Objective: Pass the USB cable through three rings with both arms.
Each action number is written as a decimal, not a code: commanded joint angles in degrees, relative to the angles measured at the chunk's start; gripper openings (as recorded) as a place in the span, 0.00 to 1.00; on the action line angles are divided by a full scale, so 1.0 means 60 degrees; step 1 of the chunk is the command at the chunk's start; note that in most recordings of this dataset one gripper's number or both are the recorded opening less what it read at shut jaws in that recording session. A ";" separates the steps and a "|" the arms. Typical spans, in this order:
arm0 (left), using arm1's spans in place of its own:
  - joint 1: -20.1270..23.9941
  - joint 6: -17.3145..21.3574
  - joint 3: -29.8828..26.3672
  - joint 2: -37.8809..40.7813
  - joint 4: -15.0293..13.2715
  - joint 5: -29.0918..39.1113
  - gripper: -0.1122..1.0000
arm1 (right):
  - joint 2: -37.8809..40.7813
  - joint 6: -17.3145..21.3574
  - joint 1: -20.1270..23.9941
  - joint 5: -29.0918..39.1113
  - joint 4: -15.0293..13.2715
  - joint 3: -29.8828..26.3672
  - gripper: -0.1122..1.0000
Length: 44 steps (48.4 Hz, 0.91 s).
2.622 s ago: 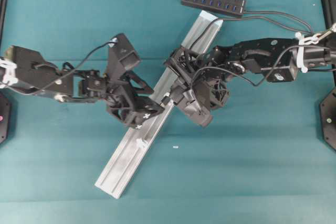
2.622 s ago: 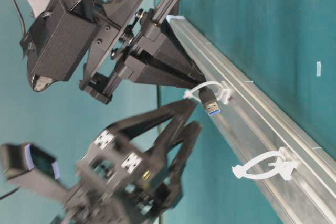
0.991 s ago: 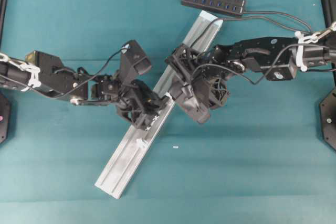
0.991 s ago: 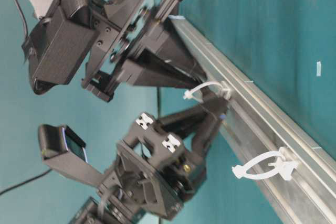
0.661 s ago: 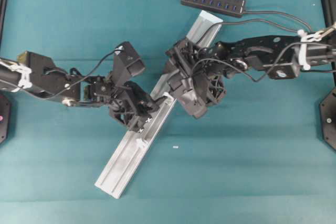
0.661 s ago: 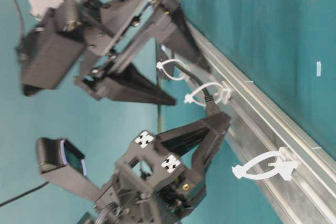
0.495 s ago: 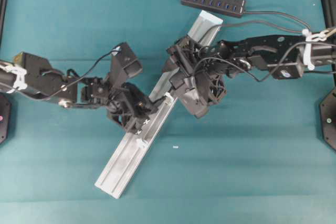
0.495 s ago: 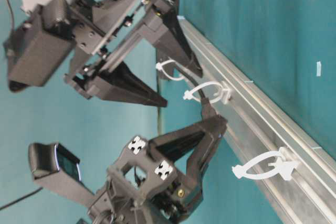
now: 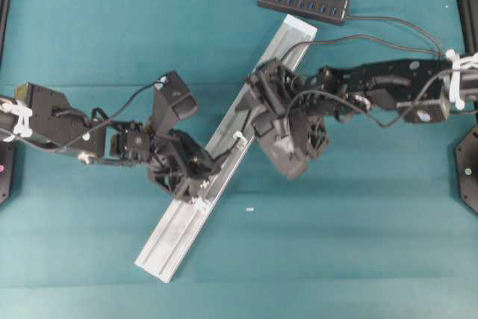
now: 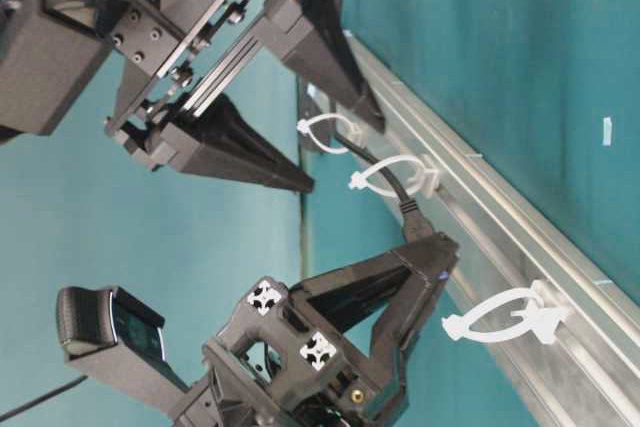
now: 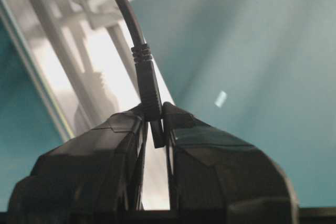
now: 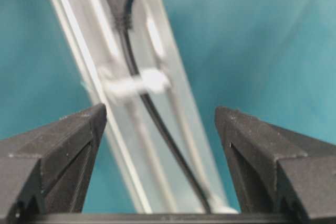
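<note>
The USB cable runs through two of the three rings; the left gripper pinches its plug short of the third, and the right gripper gapes wide, empty.

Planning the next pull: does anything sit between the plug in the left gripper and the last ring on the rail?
Nothing visible does. The left gripper holds the plug just past the second ring; bare rail runs on to the third ring.

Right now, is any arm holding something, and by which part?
The left gripper holds the USB cable by its plug, just behind the strain relief. The right gripper holds nothing; its jaws stand wide open.
</note>
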 commanded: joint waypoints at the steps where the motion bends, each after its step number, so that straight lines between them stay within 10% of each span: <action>1: -0.0117 -0.0161 -0.0132 -0.0249 0.0044 -0.0044 0.19 | 0.0029 0.0146 0.0293 0.0000 0.0029 -0.0117 0.89; 44: -0.0322 -0.0615 0.0132 -0.0615 0.0015 -0.0059 0.19 | 0.0850 0.0146 0.0586 -0.0425 0.0029 -0.0571 0.85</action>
